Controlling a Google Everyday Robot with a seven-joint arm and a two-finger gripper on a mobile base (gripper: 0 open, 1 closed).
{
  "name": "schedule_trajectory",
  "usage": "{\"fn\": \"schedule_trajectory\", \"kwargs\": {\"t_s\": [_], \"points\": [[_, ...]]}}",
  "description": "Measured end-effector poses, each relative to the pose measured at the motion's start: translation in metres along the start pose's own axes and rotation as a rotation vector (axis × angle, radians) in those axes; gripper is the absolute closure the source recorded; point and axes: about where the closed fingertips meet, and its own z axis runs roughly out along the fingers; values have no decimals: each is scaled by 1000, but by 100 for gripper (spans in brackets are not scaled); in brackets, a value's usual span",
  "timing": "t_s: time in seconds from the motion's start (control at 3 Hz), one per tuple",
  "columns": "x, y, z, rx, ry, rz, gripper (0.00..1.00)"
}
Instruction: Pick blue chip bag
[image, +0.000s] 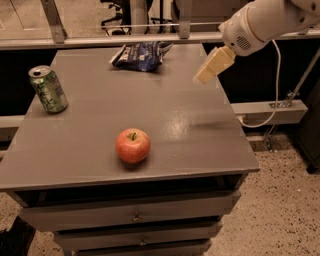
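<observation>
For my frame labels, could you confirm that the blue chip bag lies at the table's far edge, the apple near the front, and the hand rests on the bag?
The hand does not rest on the blue chip bag: the camera view shows it hovering right of the bag in the picture, apart from it. The bag at the table's far edge and the apple near the front are correct.
</observation>
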Motion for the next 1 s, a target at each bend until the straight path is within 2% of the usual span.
{"fn": "schedule_trajectory", "kwargs": {"t_s": [0.33, 0.67, 1.0], "points": [[-23, -28, 54, 45, -122, 85, 0], [-45, -56, 117, 92, -215, 197, 0], [-58, -67, 151, 108, -249, 275, 0]]}}
